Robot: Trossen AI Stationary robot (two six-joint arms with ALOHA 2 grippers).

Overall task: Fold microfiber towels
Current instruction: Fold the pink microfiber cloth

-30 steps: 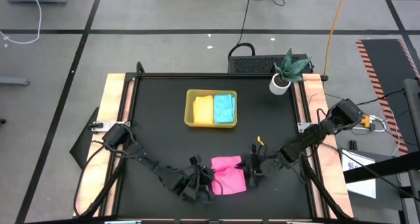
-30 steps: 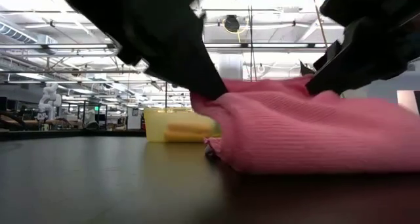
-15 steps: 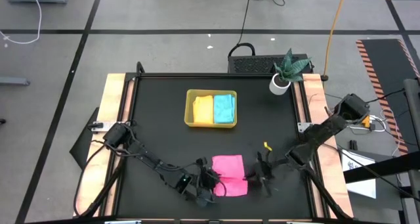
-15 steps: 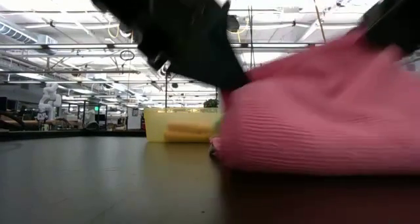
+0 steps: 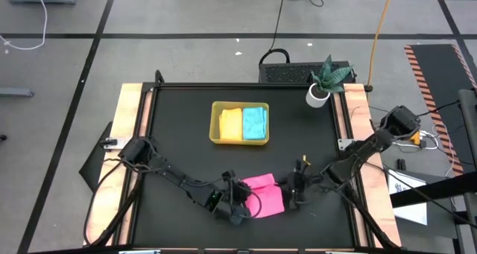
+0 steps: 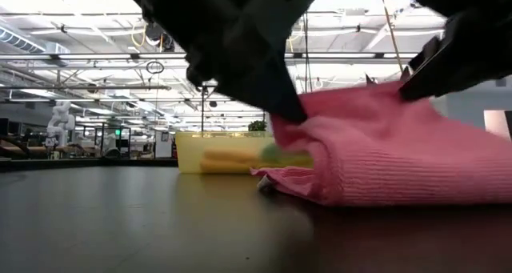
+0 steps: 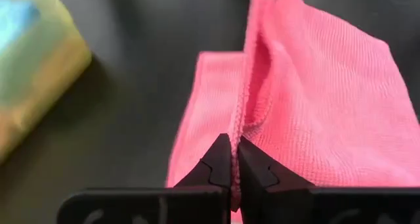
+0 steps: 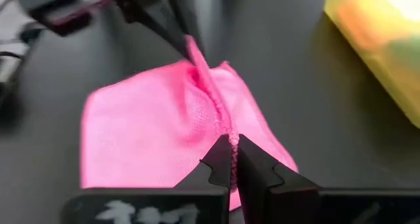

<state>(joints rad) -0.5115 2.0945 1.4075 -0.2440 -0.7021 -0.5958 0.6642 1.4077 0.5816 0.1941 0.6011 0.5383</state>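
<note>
1. Pink towel (image 5: 264,197) near the front edge of the black table (image 5: 179,146), between the two grippers, partly folded, with its upper layer lifted into a ridge.
2. Left gripper (image 5: 240,192) at the towel's left side, fingers pinched tight on the raised pink hem; in the left wrist view the two dark tips (image 7: 220,161) nearly touching, with the hem caught between them.
3. Right gripper (image 5: 294,188) at the towel's right side, likewise clamped on the cloth edge; in the right wrist view the fingertips (image 8: 222,155) closed on the seam of the same ridge, the left gripper seen at the far end of it.
4. From table height, the pink towel (image 6: 384,157) bunched up off the surface, lower layer flat on the table, dark grippers gripping from above on both sides.
5. Yellow towel (image 5: 230,124) and blue towel (image 5: 255,123) lying side by side in the yellow tray (image 5: 215,123), well apart from the pink one, toward the back of the table.
6. Small potted plant (image 5: 325,81) at the back right corner.
</note>
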